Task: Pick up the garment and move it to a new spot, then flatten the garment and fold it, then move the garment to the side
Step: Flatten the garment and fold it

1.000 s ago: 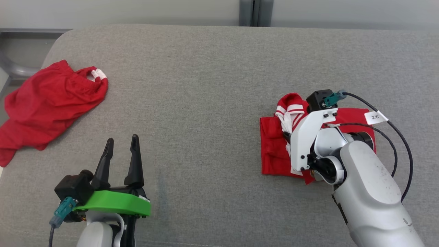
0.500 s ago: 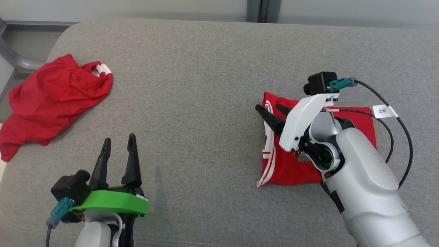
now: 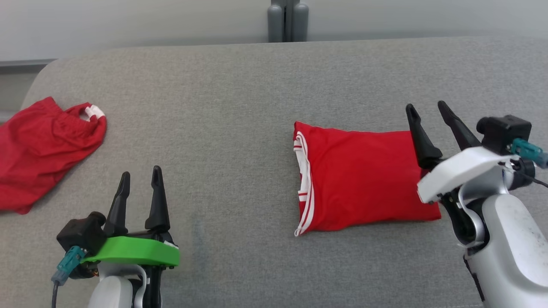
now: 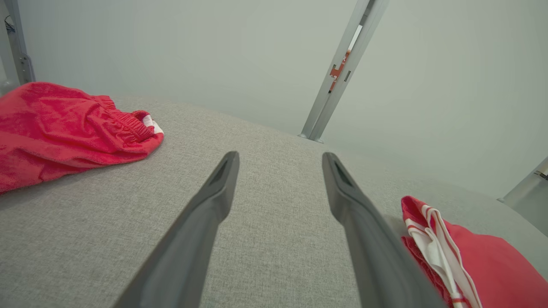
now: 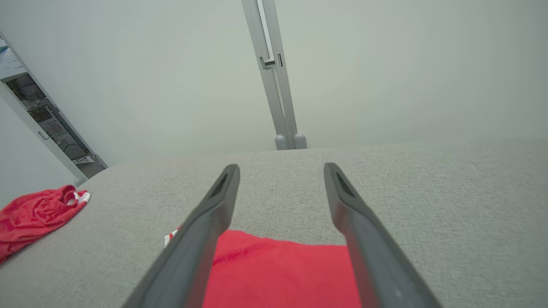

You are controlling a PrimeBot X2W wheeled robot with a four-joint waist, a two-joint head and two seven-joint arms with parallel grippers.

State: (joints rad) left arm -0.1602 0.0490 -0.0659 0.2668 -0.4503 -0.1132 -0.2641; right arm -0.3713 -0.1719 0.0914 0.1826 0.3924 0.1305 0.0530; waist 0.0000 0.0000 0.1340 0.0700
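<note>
Going left to right: way out at 9 o'clock on the grey fabric-covered desk [image 3: 239, 85] there's a crumpled red heap [image 3: 43, 141] with an elastic waistband, partly slumped over the desk's edge. My guess is it's just parked there out of the way, not the piece being worked on. Down at 7 o'clock the left jaws sit low and idle, fingers [image 3: 156, 201] pointing to 12, spread moderately with nothing but bare desk between them, which the left wrist view confirms. That looks like a resting pose, clear of the cloth. Right of centre, at roughly 3 o'clock, lies the folded garment [image 3: 364, 179]: a neat red rectangle, flat on the desk, with its white-striped trim stacked along the 9 o'clock edge. So the fold looks done to me but it's not yet off to the side. The right jaws hang at that garment's 3 o'clock edge, fingers [image 3: 421, 139] pointing to 12 and parted about as wide as the left ones, gripping nothing. The right wrist view shows red cloth below the gap, none pinched in it. I can't tell whether a finger grazes the edge.
</note>
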